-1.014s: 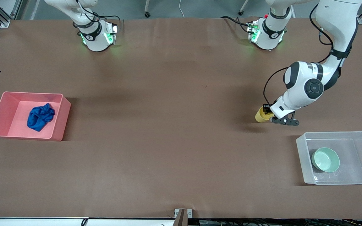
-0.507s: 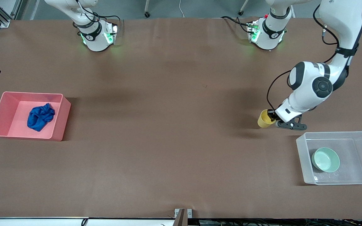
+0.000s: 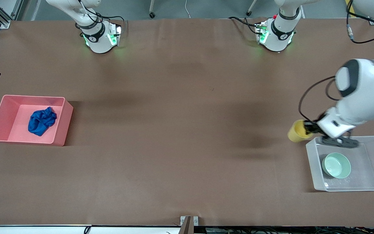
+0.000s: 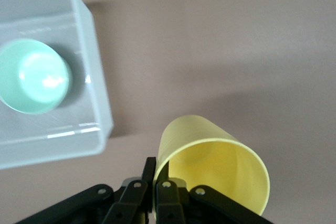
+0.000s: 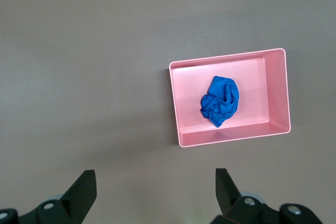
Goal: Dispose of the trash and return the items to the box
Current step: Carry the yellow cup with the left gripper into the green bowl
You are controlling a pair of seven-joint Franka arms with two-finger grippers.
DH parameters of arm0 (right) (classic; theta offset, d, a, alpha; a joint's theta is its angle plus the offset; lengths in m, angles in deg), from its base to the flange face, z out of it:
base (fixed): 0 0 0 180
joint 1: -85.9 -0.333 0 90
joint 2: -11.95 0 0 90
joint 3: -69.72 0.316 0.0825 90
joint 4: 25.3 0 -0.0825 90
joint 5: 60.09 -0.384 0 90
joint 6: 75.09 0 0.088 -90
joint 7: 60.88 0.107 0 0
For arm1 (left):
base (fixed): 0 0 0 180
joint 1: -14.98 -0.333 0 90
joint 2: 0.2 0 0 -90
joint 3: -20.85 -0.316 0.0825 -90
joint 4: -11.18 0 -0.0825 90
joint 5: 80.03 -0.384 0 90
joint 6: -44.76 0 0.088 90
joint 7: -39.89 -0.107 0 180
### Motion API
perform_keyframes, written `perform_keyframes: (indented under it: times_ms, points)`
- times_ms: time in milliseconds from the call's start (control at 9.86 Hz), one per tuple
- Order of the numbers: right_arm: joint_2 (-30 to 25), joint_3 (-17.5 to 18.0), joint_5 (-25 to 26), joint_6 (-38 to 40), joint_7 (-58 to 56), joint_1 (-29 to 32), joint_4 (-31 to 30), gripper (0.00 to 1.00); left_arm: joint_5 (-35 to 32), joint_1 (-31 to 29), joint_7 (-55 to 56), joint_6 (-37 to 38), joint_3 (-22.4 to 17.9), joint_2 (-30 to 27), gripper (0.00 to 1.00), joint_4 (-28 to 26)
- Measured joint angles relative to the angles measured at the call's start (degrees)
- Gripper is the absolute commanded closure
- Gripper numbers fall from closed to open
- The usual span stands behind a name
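The bin (image 3: 62, 122) sits at the right arm's end of the bench (image 3: 174, 130), the cloth wad (image 3: 42, 121) in it. The box (image 3: 313, 169), at the left arm's end, holds the bowl (image 3: 336, 165). The cup (image 3: 296, 131) hangs at 10 o'clock from the bowl.

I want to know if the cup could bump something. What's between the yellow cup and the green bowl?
Only the clear box's wall, as both the front and left wrist views show. The left gripper holds the yellow cup just outside it; the green bowl sits inside.
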Motion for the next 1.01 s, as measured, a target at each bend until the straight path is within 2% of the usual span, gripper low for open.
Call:
perform_keyframes:
  times_ms: [203, 304, 507, 710, 913, 1014]
  points:
    - [0.0, 0.0, 0.0, 0.0, 0.0, 0.0, 0.0, 0.0, -0.1, -3.5, -9.1, 2.8, -1.2, 7.6, 1.0, 10.8]
    - [0.0, 0.0, 0.0, 0.0, 0.0, 0.0, 0.0, 0.0, -0.1, -4.9, -14.1, 2.9, -3.2, 11.5, 1.0, 15.0]
    - [0.0, 0.0, 0.0, 0.0, 0.0, 0.0, 0.0, 0.0, -0.1, -5.5, -21.0, 0.6, -8.0, 18.3, 0.99, 20.5]
    - [0.0, 0.0, 0.0, 0.0, 0.0, 0.0, 0.1, 0.0, -0.1, -5.2, -22.3, -5.2, -9.7, 24.2, 0.98, 22.3]
    - [0.1, 0.0, 0.0, 0.0, 0.0, 0.0, 0.1, 0.0, -0.1, -4.9, -22.3, -8.3, -10.4, 27.4, 0.97, 23.0]
    - [0.1, 0.0, 0.0, 0.0, 0.0, 0.0, 0.1, 0.0, -0.1, -4.9, -22.3, -10.0, -10.4, 28.4, 0.92, 23.1]
